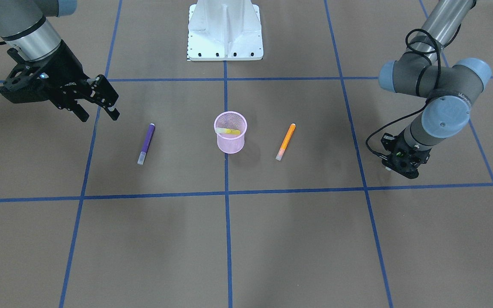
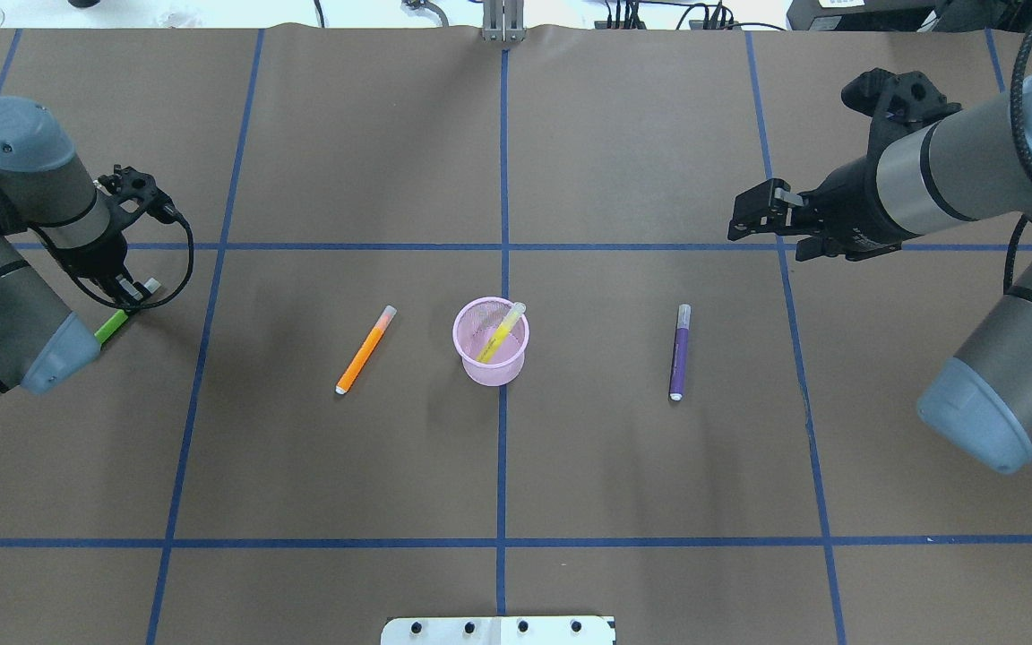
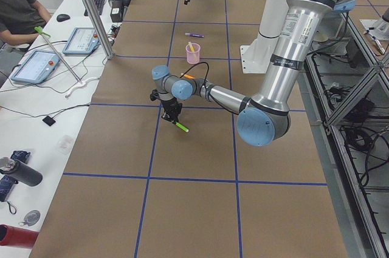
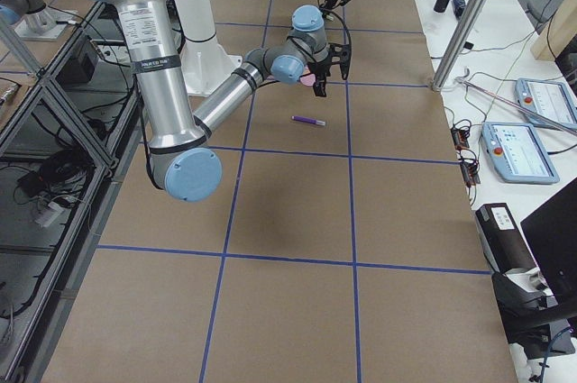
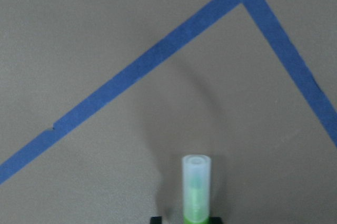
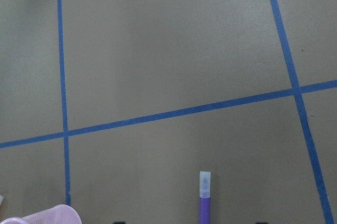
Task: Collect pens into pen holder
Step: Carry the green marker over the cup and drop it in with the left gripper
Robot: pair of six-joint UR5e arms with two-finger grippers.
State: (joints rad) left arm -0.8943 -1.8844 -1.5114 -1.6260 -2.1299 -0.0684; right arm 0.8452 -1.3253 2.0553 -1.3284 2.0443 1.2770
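The left gripper (image 2: pixel 128 297) is closing on the green marker-like pen with a pale translucent cap (image 2: pixel 110 326). Its own wrist camera shows only the capped end (image 5: pixel 196 184) poking out between two dark finger edges, with a soft shadow on the paper under it. The left side view shows what the wrist view cannot: the pen slants out below the gripper, low over the table. In the front-facing view this gripper points down and hides the pen.

The right gripper (image 1: pixel 97 112) hangs released, its two black fingers (image 1: pixel 112 112) spread with nothing between them, above a blue tape line (image 1: pixel 90 141). Its wrist view looks down on the capped end of the purple pen (image 2: pixel 680 351), which lies flat on the table well apart from that gripper.

The small round pink wire-mesh pen holder (image 2: pixel 491 355) stands upright at the table's middle, on a tape line. A yellow pen (image 2: pixel 500 333) leans inside it, its pale cap resting on the rim. The orange pen (image 2: pixel 365 349) lies flat near the holder on the robot's left, and the purple one on its right, neither touching it.

Pale lettering shows on the right gripper's body and beside the left arm's blue joint cap (image 1: pixel 445 114), too small to read.

Brown paper covers the table (image 2: pixel 346 134), and the arms' white base plate (image 1: pixel 225 30) sits at its edge.
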